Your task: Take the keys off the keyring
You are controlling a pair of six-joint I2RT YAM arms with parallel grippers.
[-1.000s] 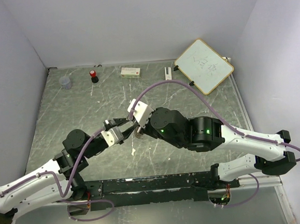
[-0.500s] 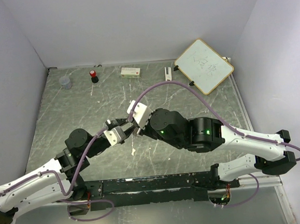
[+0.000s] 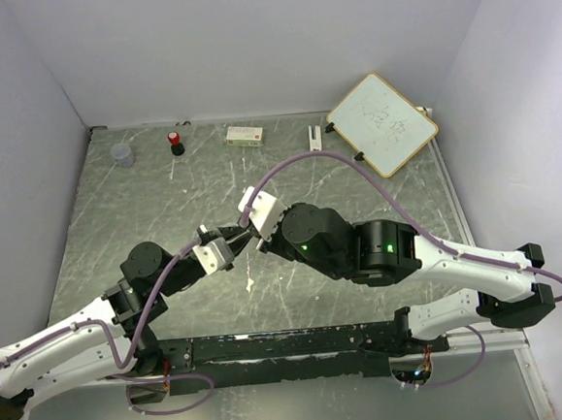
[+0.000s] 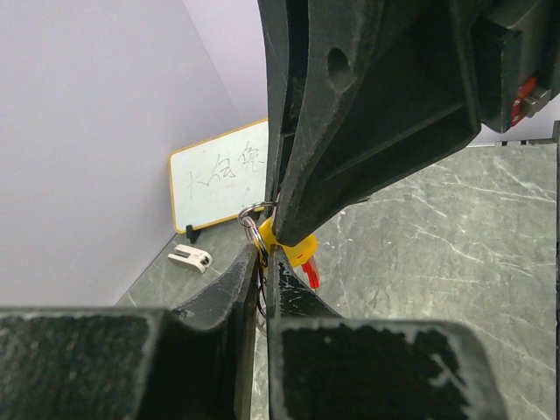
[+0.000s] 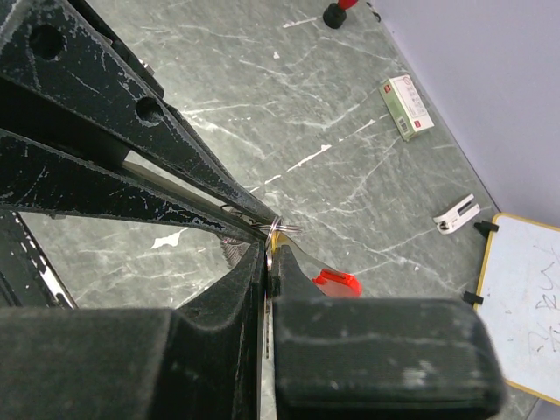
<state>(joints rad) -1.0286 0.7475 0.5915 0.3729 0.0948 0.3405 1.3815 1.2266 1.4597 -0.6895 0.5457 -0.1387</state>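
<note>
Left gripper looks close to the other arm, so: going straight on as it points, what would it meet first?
Probably the right gripper, tip to tip with the left gripper at the keyring.

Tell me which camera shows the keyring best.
The left wrist view: the keyring shows close up as distinct silvery loops, with the yellow key and red key beside it. The right wrist view shows only a thin glint. In the top external view the left gripper and right gripper hide it.

The keyring (image 4: 252, 219) is mostly hidden, seemingly pinched between closed jaws.
</note>
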